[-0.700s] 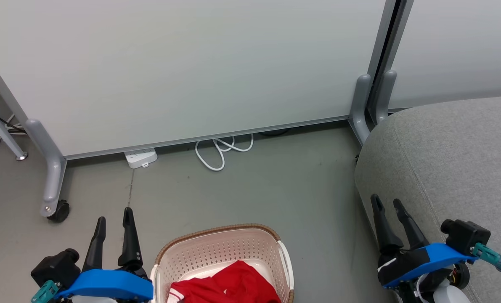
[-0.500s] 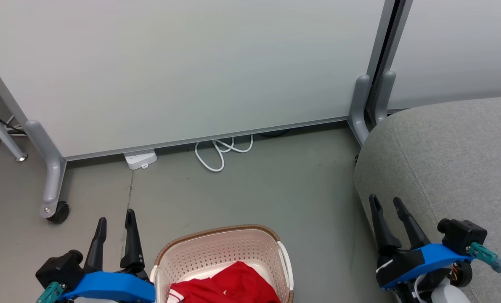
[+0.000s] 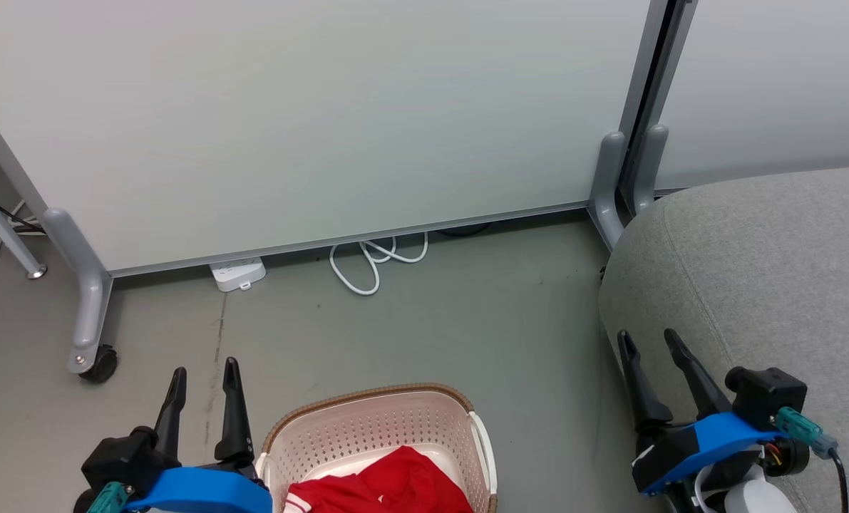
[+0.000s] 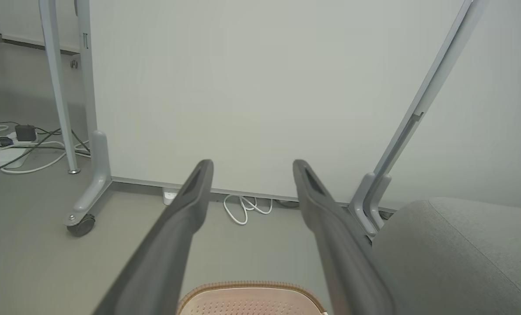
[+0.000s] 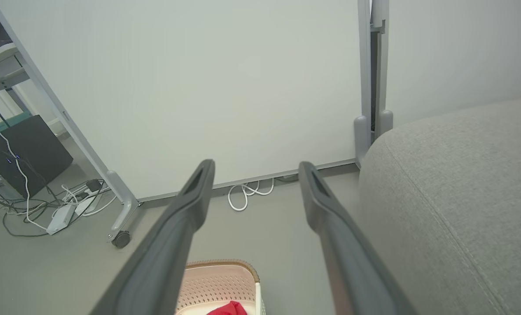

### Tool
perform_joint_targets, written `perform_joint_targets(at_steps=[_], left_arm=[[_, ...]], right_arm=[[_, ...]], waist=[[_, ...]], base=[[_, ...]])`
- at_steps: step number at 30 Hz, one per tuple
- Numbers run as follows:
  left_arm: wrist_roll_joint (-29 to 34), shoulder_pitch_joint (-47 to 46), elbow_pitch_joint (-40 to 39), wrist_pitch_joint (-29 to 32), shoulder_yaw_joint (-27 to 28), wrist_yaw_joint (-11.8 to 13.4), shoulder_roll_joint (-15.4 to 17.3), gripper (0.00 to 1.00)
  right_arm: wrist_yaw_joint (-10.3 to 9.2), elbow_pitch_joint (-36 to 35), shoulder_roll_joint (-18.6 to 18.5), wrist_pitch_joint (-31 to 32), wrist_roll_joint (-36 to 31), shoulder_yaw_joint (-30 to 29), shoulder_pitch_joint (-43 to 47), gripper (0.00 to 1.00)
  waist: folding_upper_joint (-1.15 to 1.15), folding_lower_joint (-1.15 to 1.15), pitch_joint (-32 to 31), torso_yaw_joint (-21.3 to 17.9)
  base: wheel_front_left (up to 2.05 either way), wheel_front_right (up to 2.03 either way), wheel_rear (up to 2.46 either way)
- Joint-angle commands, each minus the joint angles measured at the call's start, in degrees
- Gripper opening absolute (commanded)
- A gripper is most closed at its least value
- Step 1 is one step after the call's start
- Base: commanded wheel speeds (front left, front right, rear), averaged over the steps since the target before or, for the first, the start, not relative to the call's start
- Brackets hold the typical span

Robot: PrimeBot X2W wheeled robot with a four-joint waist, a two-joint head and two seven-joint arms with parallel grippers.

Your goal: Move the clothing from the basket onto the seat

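The cream basket (image 3: 367,431) with a brown rim stands on the floor at the bottom centre of the head view, with red clothing (image 3: 385,488) bunched inside; its rim (image 4: 247,288) and the basket (image 5: 216,280) also show in the wrist views, with a bit of the clothing (image 5: 227,309). The grey seat (image 3: 773,278) fills the right side. My left gripper (image 3: 204,370) hovers open just left of the basket, holding nothing. My right gripper (image 3: 649,338) stands open and empty over the seat's front-left edge. In the wrist views the seat (image 4: 461,253) (image 5: 452,197) lies at the right.
A white partition on grey wheeled legs (image 3: 85,313) stands behind the basket, with a white power strip (image 3: 237,273) and a coiled cable (image 3: 378,258) at its base. A second leg pair (image 3: 624,178) borders the seat. Bare grey floor lies between basket and seat.
The whole head view has shifted slightly, so the camera moved. My left gripper sits a little further right in it than before, my right one a little further left; both stay open. Basket and clothing lie as before.
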Motion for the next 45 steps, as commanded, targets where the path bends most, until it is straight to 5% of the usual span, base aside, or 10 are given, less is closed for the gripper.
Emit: perform_joint_targets(at_steps=[1,31,45], left_arm=[[1.3,0.3,-0.5,-0.5,-0.3,0.0,0.3,1.0],[7.0,0.6,0.7,-3.8,-1.8,1.5,0.3,1.0],[7.1,1.0,0.4,-3.8,-2.1,1.9,0.3,1.0]], right_arm=[[0.1,-0.5,-0.4,0.2,-1.6,0.1,-0.6,1.0],[0.09,-1.3,-0.5,-0.5,-14.6,-0.1,-0.1,1.0],[0.09,-1.0,-0.5,-0.9,-13.7,-0.1,0.0,1.0]], waist=[[0.0,0.0,0.0,0.0],[0.0,0.0,0.2,-0.2],[0.0,0.0,0.4,-0.1]], base=[[0.0,0.0,0.0],[0.0,0.0,0.0],[0.0,0.0,0.0]])
